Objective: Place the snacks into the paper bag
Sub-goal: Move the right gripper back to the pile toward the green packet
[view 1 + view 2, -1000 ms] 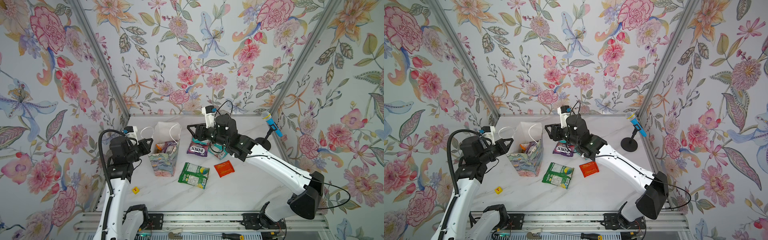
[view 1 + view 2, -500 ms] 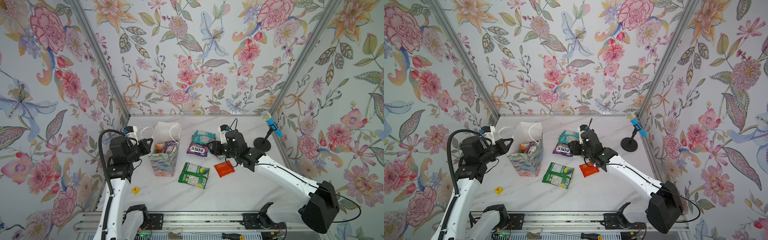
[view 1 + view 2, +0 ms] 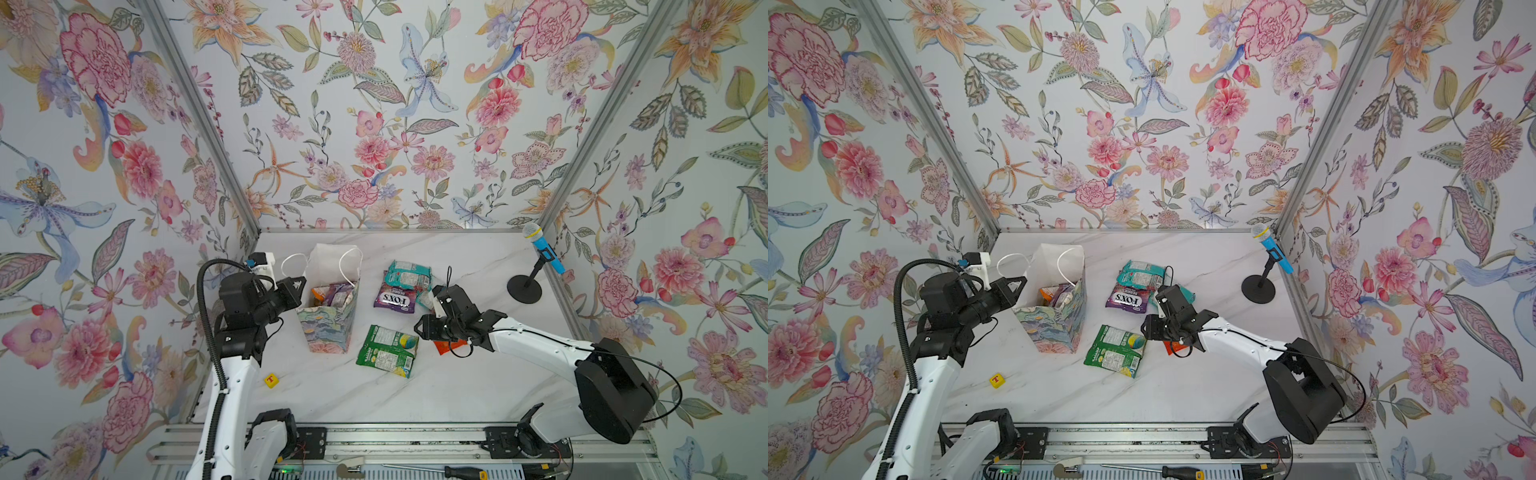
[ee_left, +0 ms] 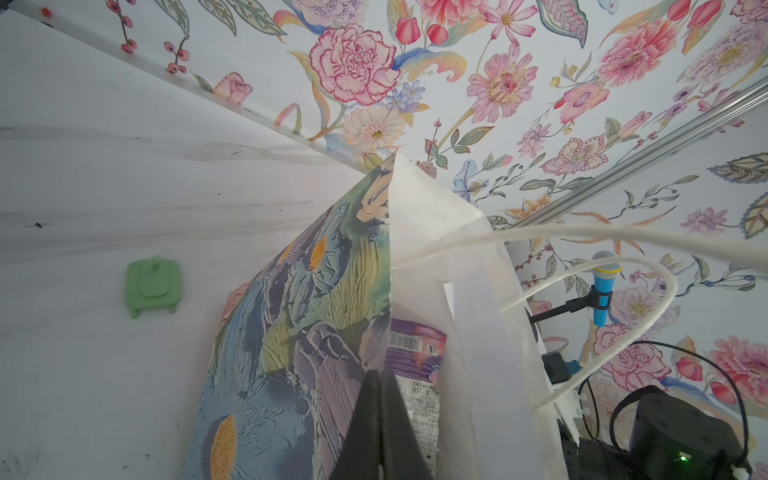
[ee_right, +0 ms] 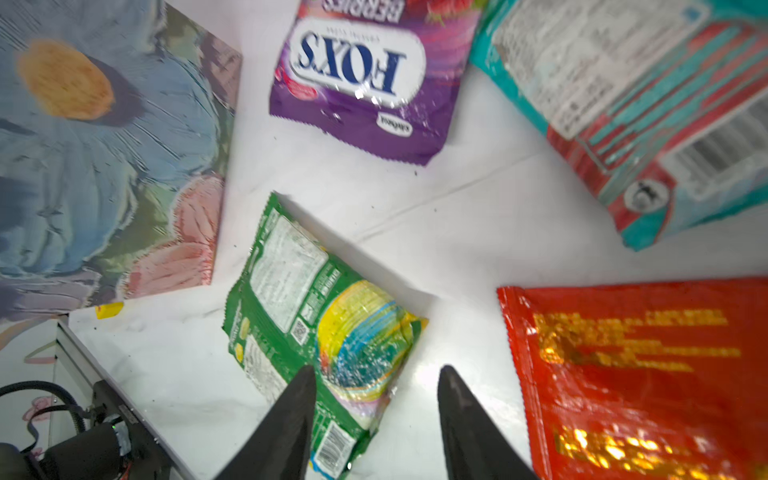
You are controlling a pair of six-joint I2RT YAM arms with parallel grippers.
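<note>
While low over the green packet (image 5: 316,316), right gripper (image 5: 376,372), jaws apart.

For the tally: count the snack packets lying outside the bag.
5: teal packet at the back, another teal one to its right, purple FOX'S packet beside them, green packet in front, red-orange sachet under the right arm. More may be hidden.

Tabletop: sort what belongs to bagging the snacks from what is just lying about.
Belongs: flower-printed paper gift bag; glossy purple FOX'S packet; two teal plastic packets; green plastic packet; red-orange foil sachet; packets already inside the bag.
Lying about: small yellow cube; blue toy microphone on black stand; flat green plastic piece.
</note>
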